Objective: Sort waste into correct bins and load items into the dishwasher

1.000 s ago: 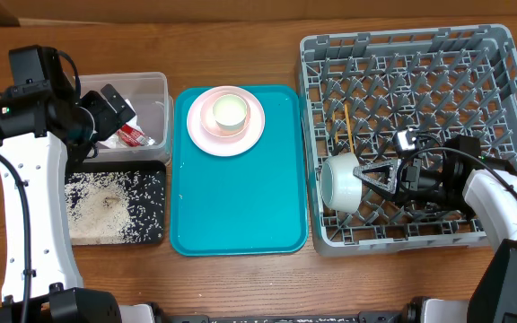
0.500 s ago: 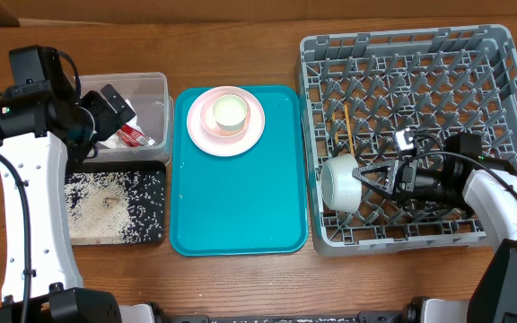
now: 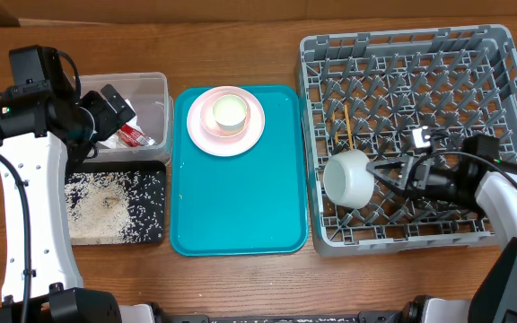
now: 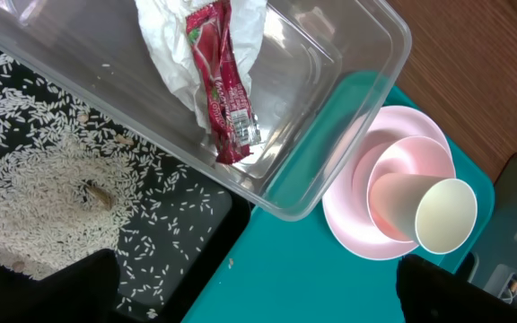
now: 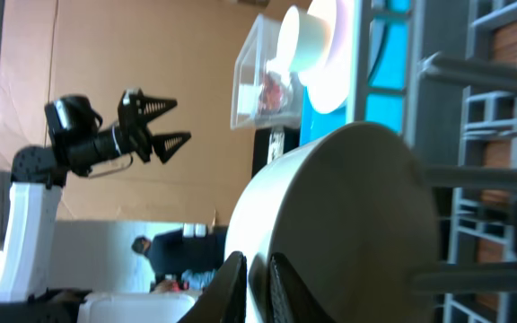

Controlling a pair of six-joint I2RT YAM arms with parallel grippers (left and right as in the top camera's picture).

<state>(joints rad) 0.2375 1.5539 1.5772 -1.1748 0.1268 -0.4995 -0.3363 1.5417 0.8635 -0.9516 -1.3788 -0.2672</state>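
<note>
white bowl [image 5: 348, 224] on edge, grey rack [image 5: 483, 70] behind

Counter [image 3: 240, 45]: brown wood, grain showing, low sheen.
Dish rack [image 3: 402, 54]: grey moulded plastic, matt.
Teal tray [image 3: 240, 206]: smooth plastic, soft sheen.
Tub [image 4: 330, 81]: clear plastic, glossy, glare on the walls.
Black tray [image 3: 157, 179]: dull black plastic; rice grains [image 3: 106, 202] dry, whitish.
Napkin [image 4: 164, 36]: white paper, crumpled, matt.
Sauce packet [image 4: 223, 90]: shiny red film, creased.
Plate [image 3: 200, 135]: pink, smooth.
Bowl [image 3: 348, 177]: white, smooth, faint gloss.
Chopsticks [image 3: 347, 126]: pale bare wood.
</note>
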